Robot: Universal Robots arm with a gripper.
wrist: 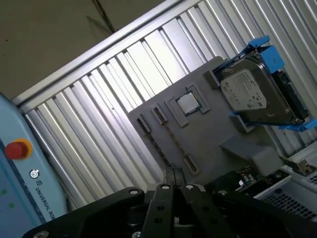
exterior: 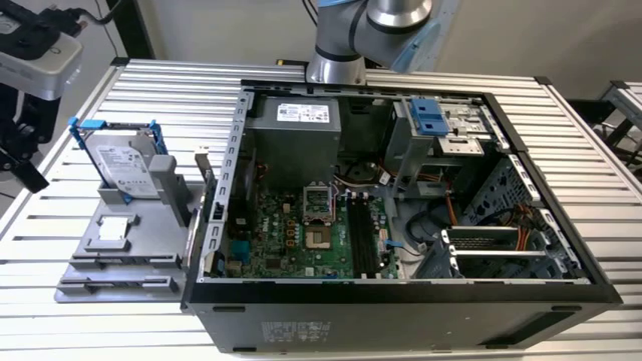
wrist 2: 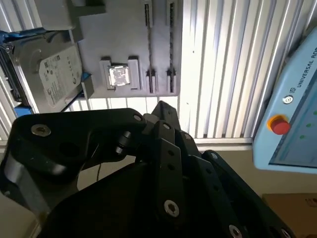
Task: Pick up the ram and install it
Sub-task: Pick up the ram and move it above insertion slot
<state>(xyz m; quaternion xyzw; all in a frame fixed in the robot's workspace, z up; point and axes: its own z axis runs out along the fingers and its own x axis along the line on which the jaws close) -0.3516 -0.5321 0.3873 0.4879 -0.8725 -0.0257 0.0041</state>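
**Gripper pinched narrow above the parts plate, ram in its slot**

By the worktop's [exterior: 161,83] edge at the exterior view's left lies a grey fixture plate [exterior: 150,239]. A hard drive [exterior: 125,165] in a blue frame stands tilted at the plate's far end. A small square silver chip [exterior: 113,228] sits in a holder near its middle. Two long narrow slots run along the plate's near end. In the second wrist view the ram [wrist 2: 148,44] shows as a thin dark strip standing edge-on in the slot just beside the chip. The other slot looks much the same, and I cannot tell whether it holds a stick too.

The open computer case [exterior: 401,301] fills the worktop's middle and reaches towards the edge at the exterior view's right. The green motherboard [exterior: 291,241] lies flat on the case's floor. The motherboard's long black slots [exterior: 363,237] show no stick in them.

The arm [exterior: 346,37] stands at the worktop's far edge behind the case and rises out of the top of the exterior view. Both wrist views look down on the fixture plate from well above. The gripper [wrist: 173,173] hangs well apart from the ram, its black linkages drawn in to a point. Its fingertips sit close together with nothing between them.
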